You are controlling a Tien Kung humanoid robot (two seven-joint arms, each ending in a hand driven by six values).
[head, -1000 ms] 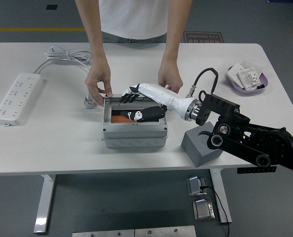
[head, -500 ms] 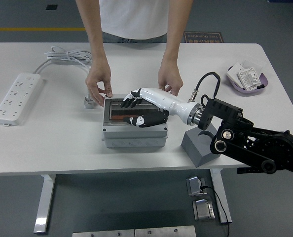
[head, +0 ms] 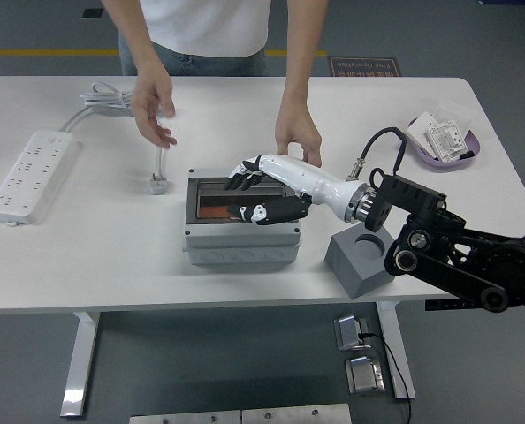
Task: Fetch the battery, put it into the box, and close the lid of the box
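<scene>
The grey box [head: 240, 245] stands at the table's middle. Its dark see-through lid [head: 211, 196] lies down flat over it. An orange battery [head: 215, 213] shows through the lid, inside the box. My right hand [head: 254, 193] reaches in from the right and lies on the lid with fingers spread, holding nothing. A person stands at the far side. One hand [head: 299, 140] rests by the box's far right corner. The other hand [head: 153, 107] is raised above the table, away from the box. My left arm is out of view.
A grey block with a round hole [head: 360, 262] stands right of the box, under my forearm. A white power strip [head: 31, 175] lies at the left, its cable and plug [head: 159, 184] near the box. A purple tray [head: 443, 141] with small parts sits far right.
The lid has come down flat over the box. The person's hand at the box's left corner has let go and lifted away to the far left. My right hand stayed on the lid.
</scene>
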